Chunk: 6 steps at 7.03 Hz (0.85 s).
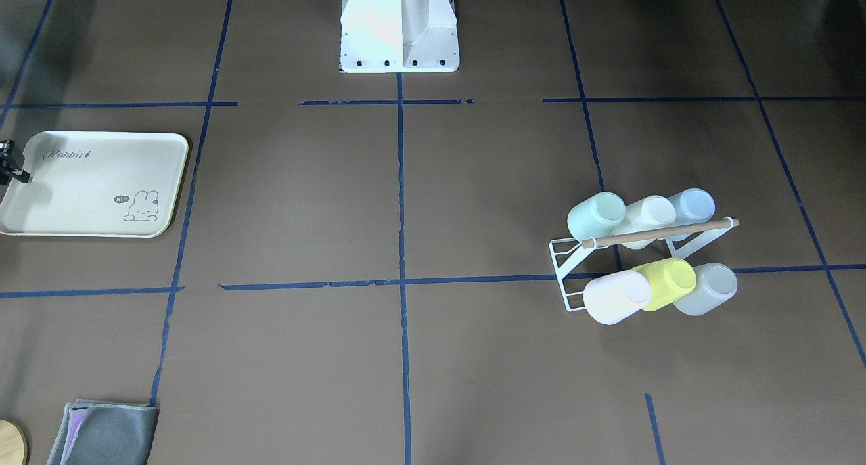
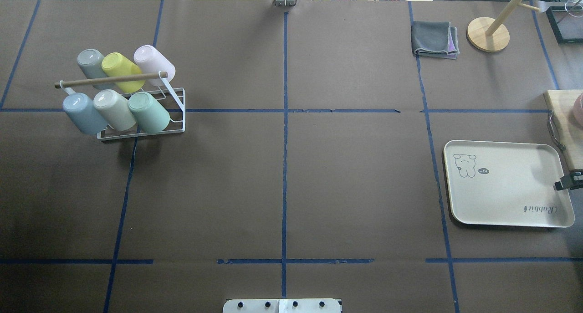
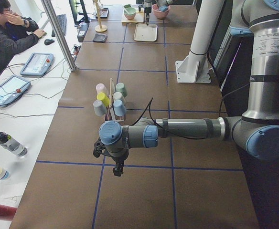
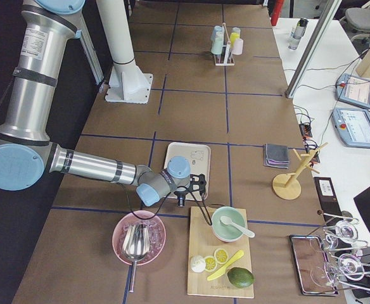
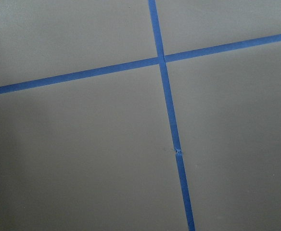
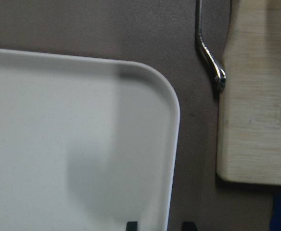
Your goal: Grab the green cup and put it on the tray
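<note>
The green cup (image 2: 149,111) hangs mouth-down on a white wire rack (image 2: 175,104) at the table's left, at the end of the row nearer the robot. It also shows in the front view (image 1: 595,214). The cream tray (image 2: 508,199) with the rabbit drawing lies at the right and holds nothing. My right gripper (image 2: 561,184) hovers over the tray's right rim; in the right wrist view its two fingertips (image 6: 131,224) stand apart, open and empty. My left gripper (image 3: 116,168) shows only in the left side view, low over bare table beyond the rack; it is open.
Several other cups share the rack, among them a yellow cup (image 2: 119,67) and a pale blue cup (image 2: 79,112). A wooden board (image 6: 258,96) and a metal handle (image 6: 210,57) lie just right of the tray. A grey cloth (image 2: 432,38) and a wooden stand (image 2: 488,33) are at the far right.
</note>
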Each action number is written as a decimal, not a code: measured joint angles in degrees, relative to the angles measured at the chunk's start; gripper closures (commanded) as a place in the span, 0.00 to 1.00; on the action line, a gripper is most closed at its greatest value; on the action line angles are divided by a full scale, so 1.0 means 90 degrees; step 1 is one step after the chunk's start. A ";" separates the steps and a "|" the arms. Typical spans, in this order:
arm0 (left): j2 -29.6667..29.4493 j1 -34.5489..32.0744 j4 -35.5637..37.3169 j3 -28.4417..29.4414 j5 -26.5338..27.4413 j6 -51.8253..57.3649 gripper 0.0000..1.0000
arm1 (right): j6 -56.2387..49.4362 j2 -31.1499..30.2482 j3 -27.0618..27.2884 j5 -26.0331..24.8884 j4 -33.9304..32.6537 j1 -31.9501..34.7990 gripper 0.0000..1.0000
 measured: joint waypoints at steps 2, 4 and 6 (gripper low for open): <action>0.0000 0.0000 0.0000 -0.0003 0.0000 -0.0001 0.00 | -0.0012 0.0006 -0.0005 0.0018 0.0001 -0.0003 1.00; 0.0000 0.0000 0.0000 -0.0006 0.0000 0.0002 0.00 | -0.0036 0.0010 -0.0005 0.0016 0.0002 -0.0004 1.00; 0.0000 0.0000 0.0000 -0.0006 0.0000 0.0003 0.00 | -0.0048 0.0012 0.0058 0.0030 0.0001 -0.0004 1.00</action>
